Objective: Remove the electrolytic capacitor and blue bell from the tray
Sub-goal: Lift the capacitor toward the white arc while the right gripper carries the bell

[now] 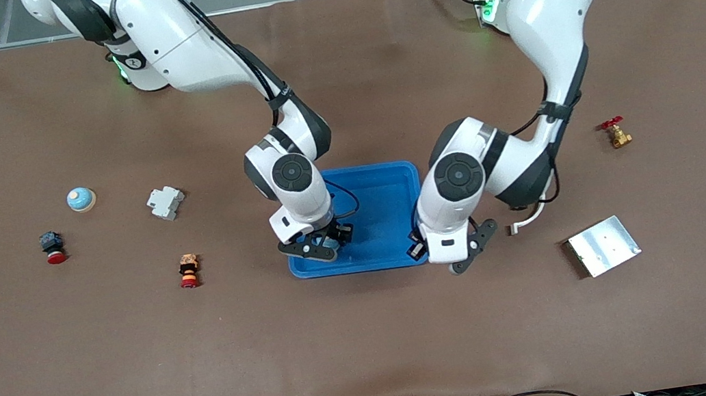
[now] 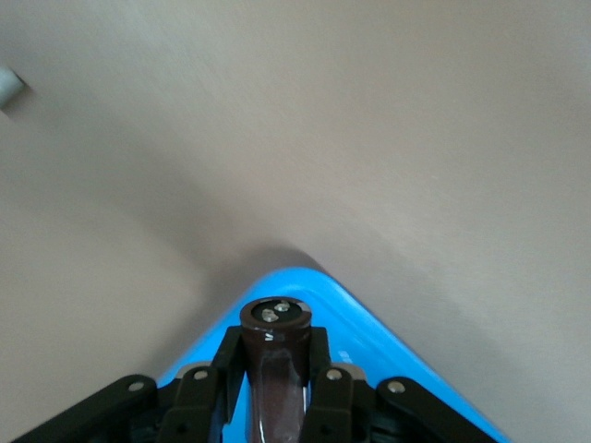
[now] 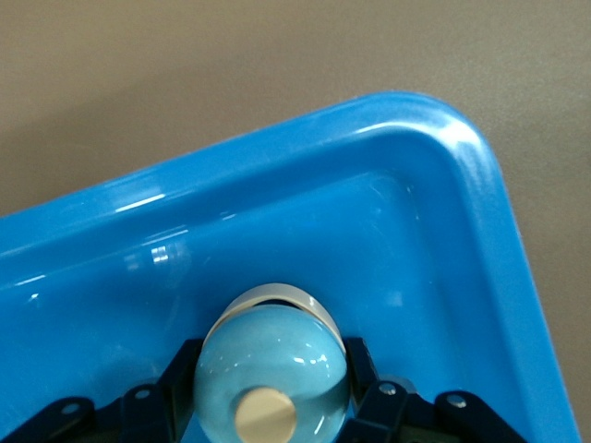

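A light blue dome bell (image 3: 272,369) with a cream button sits between the fingers of my right gripper (image 3: 272,360), which is shut on it inside the blue tray (image 3: 434,157), close to a corner. In the front view that gripper (image 1: 318,248) is at the tray's (image 1: 385,179) camera-side corner toward the right arm's end. My left gripper (image 2: 275,337) is shut on a dark brown capacitor (image 2: 275,369) with two metal terminals on its end, over the tray's corner (image 2: 369,341). In the front view the left gripper (image 1: 417,249) is at the tray's other camera-side corner.
Toward the right arm's end lie another blue dome bell (image 1: 80,199), a grey block (image 1: 165,202), a red-capped button (image 1: 53,248) and an orange-and-red stacked part (image 1: 188,271). Toward the left arm's end lie a metal plate (image 1: 603,245) and a brass valve (image 1: 615,133).
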### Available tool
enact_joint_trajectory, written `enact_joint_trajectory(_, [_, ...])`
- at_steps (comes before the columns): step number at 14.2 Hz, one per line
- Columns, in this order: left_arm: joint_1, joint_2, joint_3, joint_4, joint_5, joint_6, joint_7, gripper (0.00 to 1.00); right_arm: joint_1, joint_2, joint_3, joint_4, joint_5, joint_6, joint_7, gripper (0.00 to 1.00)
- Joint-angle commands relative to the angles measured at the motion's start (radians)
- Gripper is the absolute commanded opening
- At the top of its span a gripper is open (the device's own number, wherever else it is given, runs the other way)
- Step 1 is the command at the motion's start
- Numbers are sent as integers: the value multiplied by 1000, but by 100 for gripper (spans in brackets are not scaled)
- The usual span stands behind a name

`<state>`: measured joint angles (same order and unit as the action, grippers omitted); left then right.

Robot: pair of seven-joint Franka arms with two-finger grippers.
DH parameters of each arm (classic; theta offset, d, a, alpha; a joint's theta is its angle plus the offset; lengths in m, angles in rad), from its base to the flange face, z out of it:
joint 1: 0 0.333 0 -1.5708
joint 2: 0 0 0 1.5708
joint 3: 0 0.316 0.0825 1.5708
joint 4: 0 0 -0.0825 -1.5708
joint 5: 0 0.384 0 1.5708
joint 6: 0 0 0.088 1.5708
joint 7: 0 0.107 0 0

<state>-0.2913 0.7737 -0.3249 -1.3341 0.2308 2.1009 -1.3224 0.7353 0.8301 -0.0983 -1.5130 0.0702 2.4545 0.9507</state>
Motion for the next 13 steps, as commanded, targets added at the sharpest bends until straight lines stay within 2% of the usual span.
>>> enact_joint_trajectory(1, [79, -68, -43, -60, -14, -76, 171, 3, -4, 12, 3, 39, -9, -20, 22, 0])
enact_joint_trajectory(3, [145, -109, -81, -124, -13, -88, 268, 3, -5, -5, 3, 47, -1, -34, 20, 0])
enact_joint_trajectory(7, [309, -206, -146, -301, -11, -87, 621, 3, -8, -55, 2, 115, -9, -251, 13, 0])
enact_joint_trajectory(9, [409, -224, -201, -352, -4, -85, 736, 3, -22, -100, 0, 109, -15, -281, 1, 0])
enact_joint_trajectory(12, [552, -240, -265, -417, 19, -78, 868, 2, -62, -170, 0, 103, -15, -397, -91, 0])
enact_joint_trajectory(13, [590, -241, -282, -433, 30, -78, 911, 3, -77, -207, 0, 67, -17, -402, -128, 0])
